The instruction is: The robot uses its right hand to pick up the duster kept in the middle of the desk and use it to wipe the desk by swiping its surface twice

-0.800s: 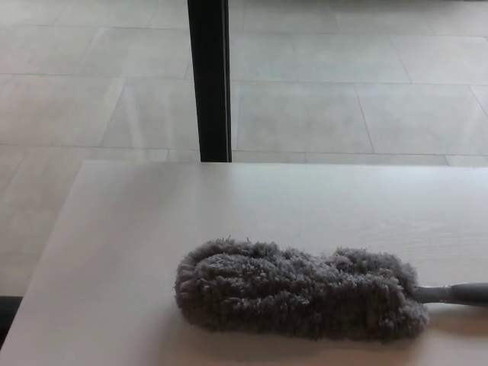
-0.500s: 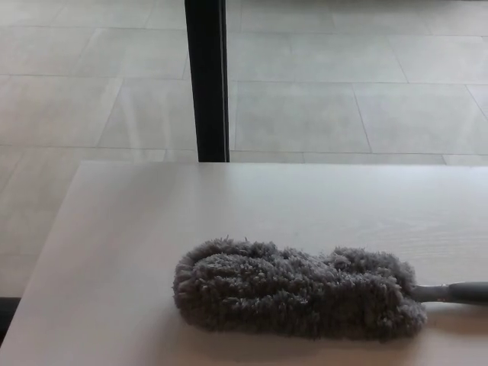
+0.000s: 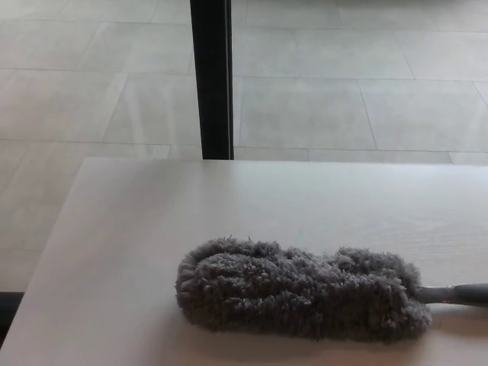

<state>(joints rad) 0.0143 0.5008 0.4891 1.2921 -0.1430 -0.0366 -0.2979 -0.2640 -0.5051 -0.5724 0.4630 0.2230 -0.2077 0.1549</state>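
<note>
Lying fluffy grey duster (image 3: pixel 301 290), pale desk (image 3: pixel 229 202)

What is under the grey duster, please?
The duster lies flat on the pale desk. Only desk surface shows around it; the part directly beneath its fluffy head is covered and cannot be seen.

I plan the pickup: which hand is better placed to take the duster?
Right, probably: the duster lies flat, its handle pointing toward the robot's right edge. Neither hand is visible.
</note>
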